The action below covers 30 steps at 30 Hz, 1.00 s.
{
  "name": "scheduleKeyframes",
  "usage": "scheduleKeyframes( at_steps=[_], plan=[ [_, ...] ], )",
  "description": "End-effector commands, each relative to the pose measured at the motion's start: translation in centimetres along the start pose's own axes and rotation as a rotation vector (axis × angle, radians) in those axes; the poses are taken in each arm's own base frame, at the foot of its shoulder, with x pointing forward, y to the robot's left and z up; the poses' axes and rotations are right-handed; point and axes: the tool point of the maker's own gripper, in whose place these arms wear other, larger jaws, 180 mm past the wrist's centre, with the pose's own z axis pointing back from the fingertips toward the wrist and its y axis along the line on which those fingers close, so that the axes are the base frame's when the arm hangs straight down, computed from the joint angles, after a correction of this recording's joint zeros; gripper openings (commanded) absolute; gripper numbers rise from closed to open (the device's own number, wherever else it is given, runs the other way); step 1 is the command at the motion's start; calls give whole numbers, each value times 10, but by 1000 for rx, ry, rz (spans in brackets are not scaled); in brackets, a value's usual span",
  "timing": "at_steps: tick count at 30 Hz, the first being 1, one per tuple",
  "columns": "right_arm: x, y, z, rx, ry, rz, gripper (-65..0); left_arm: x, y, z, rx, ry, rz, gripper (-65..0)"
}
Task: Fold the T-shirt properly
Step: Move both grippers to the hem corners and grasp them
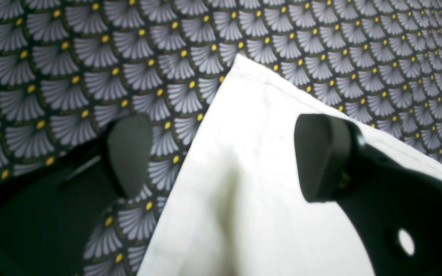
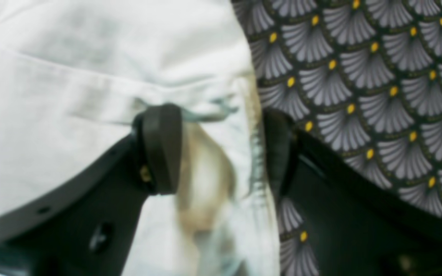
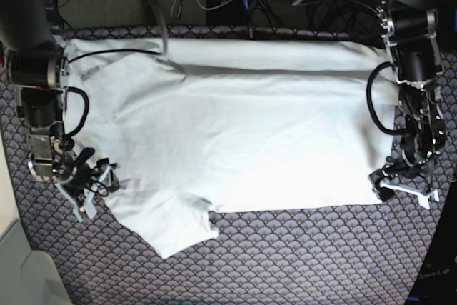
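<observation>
Jaws on my left gripper are standing wide apart, straddling a corner of the T-shirt without pinching it. My right gripper is also gaping, its fingers bracketing a bunched hem of the shirt; I am seeing no firm clamp there. From the base view, the T-shirt is lying spread across the scallop-patterned cloth, with one gripper sitting at each near side edge.

Left gripper agape; right gripper agape.
</observation>
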Motion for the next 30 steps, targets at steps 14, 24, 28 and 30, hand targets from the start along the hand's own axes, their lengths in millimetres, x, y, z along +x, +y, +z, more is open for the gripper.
scheduleKeyframes(
  at_steps=[14, 24, 28, 30],
  plan=[
    [28, -6, 4, -10, -69, 2, -650, 44, -1, -32, 83, -153, -54, -82],
    [25, -6, 4, -11, -60, 3, -650, 39, -27, -56, 76, -149, -130, -82],
    [15, -4, 3, -7, -45, -2, -650, 19, -24, -60, 86, -116, -122, -82],
    [15, -4, 3, -7, -45, -2, -650, 10, -30, -62, 77, -104, -120, -82]
  ],
)
